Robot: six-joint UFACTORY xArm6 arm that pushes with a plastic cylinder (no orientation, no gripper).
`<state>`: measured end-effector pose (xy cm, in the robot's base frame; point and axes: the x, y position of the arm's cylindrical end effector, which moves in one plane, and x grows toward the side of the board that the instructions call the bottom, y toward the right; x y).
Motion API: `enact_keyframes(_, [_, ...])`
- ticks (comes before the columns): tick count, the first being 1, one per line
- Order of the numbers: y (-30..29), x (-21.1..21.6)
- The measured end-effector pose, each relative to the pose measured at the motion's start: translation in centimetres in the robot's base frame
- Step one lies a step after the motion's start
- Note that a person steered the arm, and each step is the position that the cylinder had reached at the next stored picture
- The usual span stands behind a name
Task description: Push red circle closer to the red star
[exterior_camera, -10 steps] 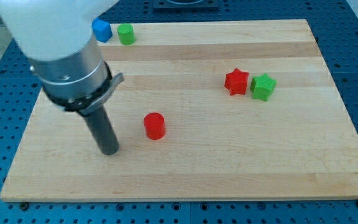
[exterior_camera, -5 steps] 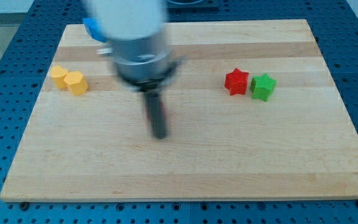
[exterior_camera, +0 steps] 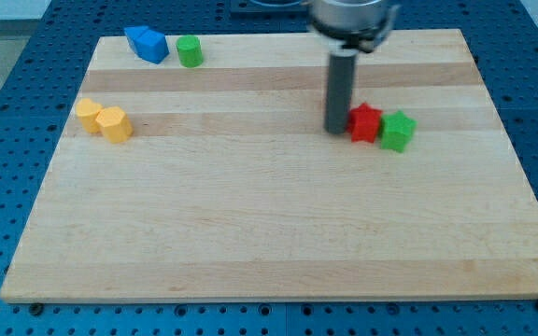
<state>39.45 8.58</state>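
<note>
My tip [exterior_camera: 335,130] sits just left of the red star [exterior_camera: 365,122], touching or nearly so; there is no pincer to report. The red circle isn't visible, possibly behind the rod. Pushing on risks shoving the star into the green star [exterior_camera: 397,130].

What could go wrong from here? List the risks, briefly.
1. My tip sits right at the view's left edge of the red star. Pushing further toward the view's right would likely shove it into the green star close beside it.
2. The red circle does not show. It may be hidden behind the rod, so its closeness cannot be confirmed.
</note>
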Motion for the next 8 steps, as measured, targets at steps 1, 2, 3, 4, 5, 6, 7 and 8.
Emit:
enact_keyframes(1, [-11.7, 0.2])
enact_keyframes(2, [-11.6, -5.0])
enact_keyframes(3, [0.8, -9.7])
enact_keyframes(4, [4.1, -9.6])
enact_keyframes(5, [2.8, -6.4])
enact_keyframes(6, [5.7, -7.8])
enact_keyframes(7, [13.6, -11.1])
enact_keyframes(8, [11.6, -7.0])
